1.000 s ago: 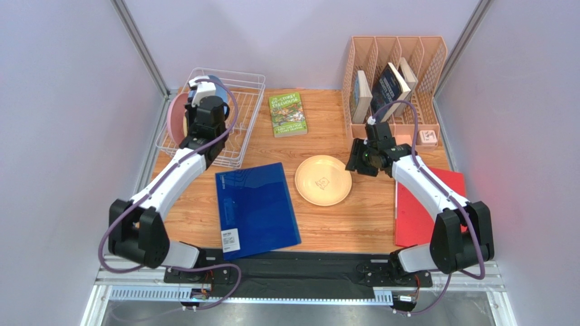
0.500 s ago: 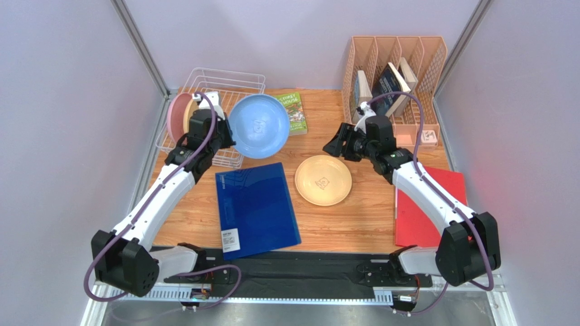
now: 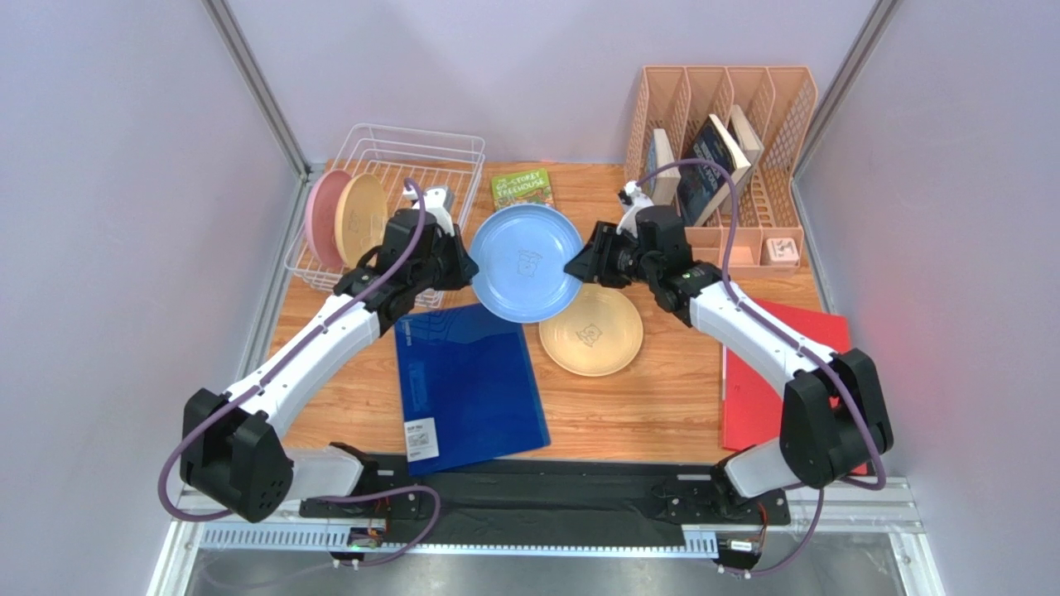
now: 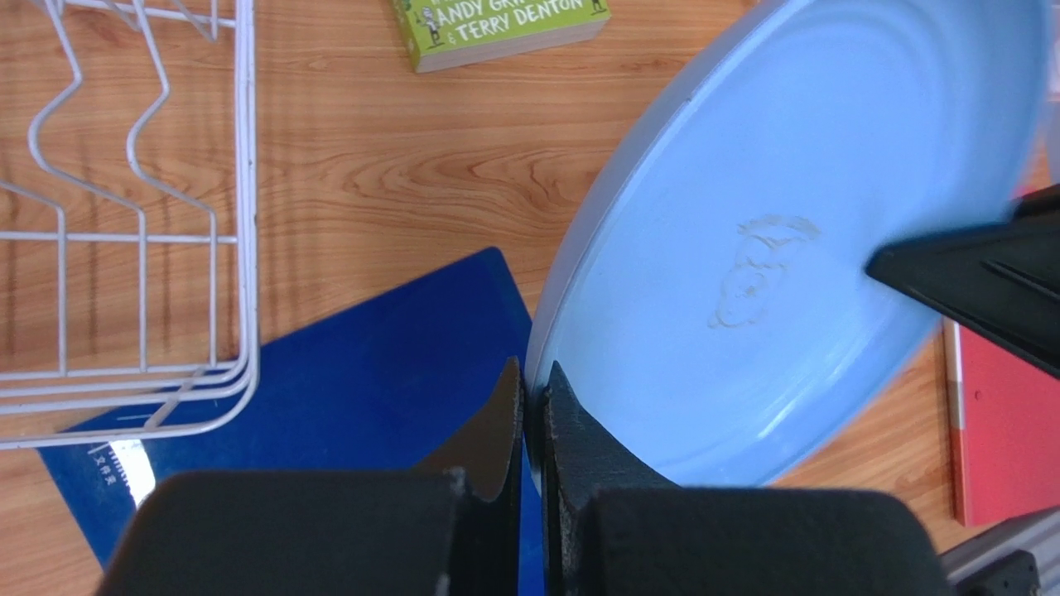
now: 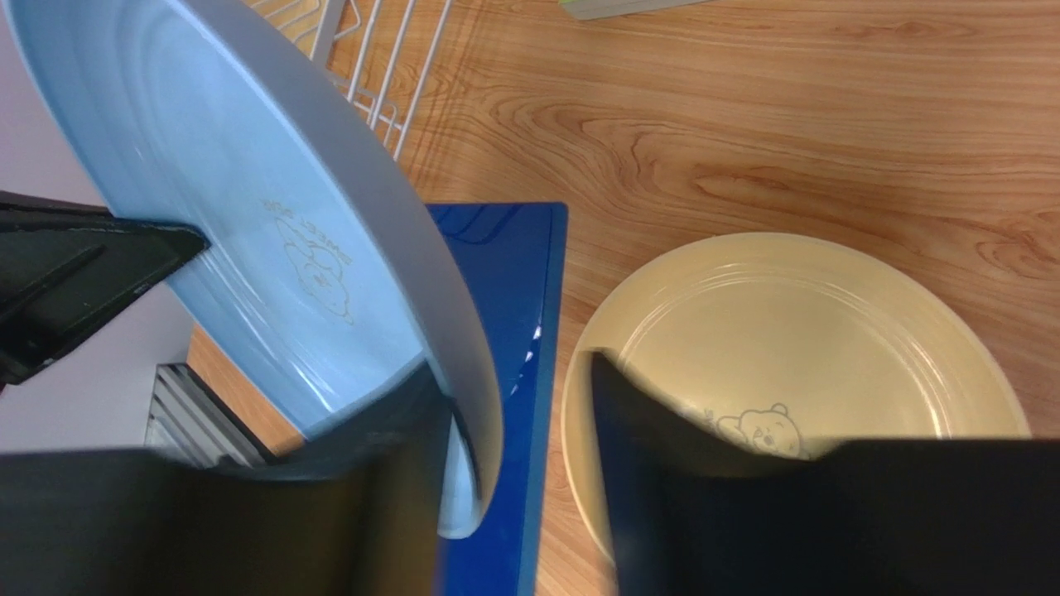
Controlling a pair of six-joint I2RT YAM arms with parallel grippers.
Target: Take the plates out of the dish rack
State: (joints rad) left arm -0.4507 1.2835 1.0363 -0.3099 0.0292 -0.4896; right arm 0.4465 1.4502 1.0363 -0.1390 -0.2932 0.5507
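Note:
My left gripper (image 3: pixel 458 266) is shut on the left rim of the light blue plate (image 3: pixel 526 263) and holds it tilted above the table's middle. In the left wrist view the jaws (image 4: pixel 533 391) pinch the plate's edge (image 4: pixel 771 248). My right gripper (image 3: pixel 585 265) is open, and the plate's right rim (image 5: pixel 249 211) sits between its fingers (image 5: pixel 647 428) without being clamped. One pale yellow plate (image 3: pixel 591 333) lies flat on the table under my right gripper (image 5: pixel 516 428). The pink plate (image 3: pixel 324 214) and a tan plate (image 3: pixel 362 211) stand in the white wire dish rack (image 3: pixel 429 162).
A blue folder (image 3: pixel 470 379) lies front centre and a red folder (image 3: pixel 771 385) at the right. A green book (image 3: pixel 523 186) lies behind the blue plate. A peach lattice organiser (image 3: pixel 722 124) with books stands at the back right.
My left arm lifted the blue plate out of the rack and carried it right to the table's middle. My right arm swung left to meet it, and its open jaws now straddle the rim.

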